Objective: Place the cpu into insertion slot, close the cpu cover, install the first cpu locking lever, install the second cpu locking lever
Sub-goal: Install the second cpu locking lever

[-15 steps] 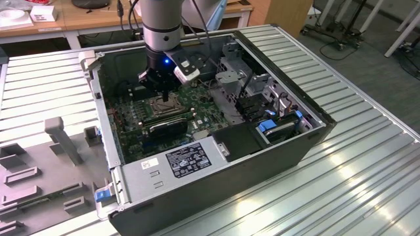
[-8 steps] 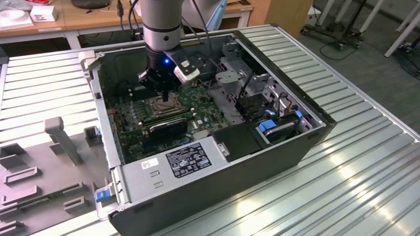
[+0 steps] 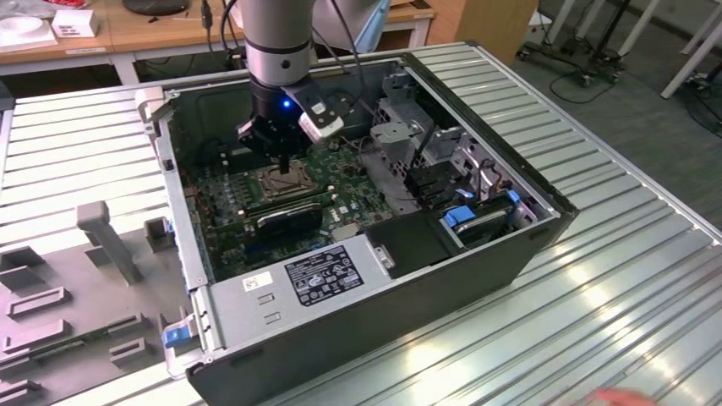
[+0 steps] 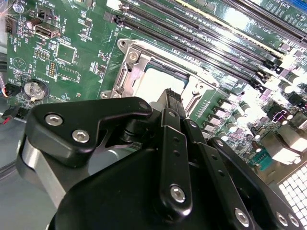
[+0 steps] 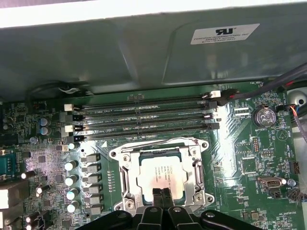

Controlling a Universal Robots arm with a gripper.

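A robotics lab or test workshop is showing here: an open computer case (image 3: 373, 254) is lying on a ribbed metal table (image 3: 631, 288), a grey fixture tray (image 3: 68, 288) is sitting beside it, wooden desks (image 3: 147, 34) and wheeled stands (image 3: 576, 51) are standing behind on a grey floor

Green printed circuit board (image 5: 249, 158); silvery-grey square metal cpu (image 5: 160, 175) with dark print; silver metal cpu cover (image 5: 122, 172); black ribbed memory slots (image 5: 144, 120); matte black gripper (image 5: 162, 197).
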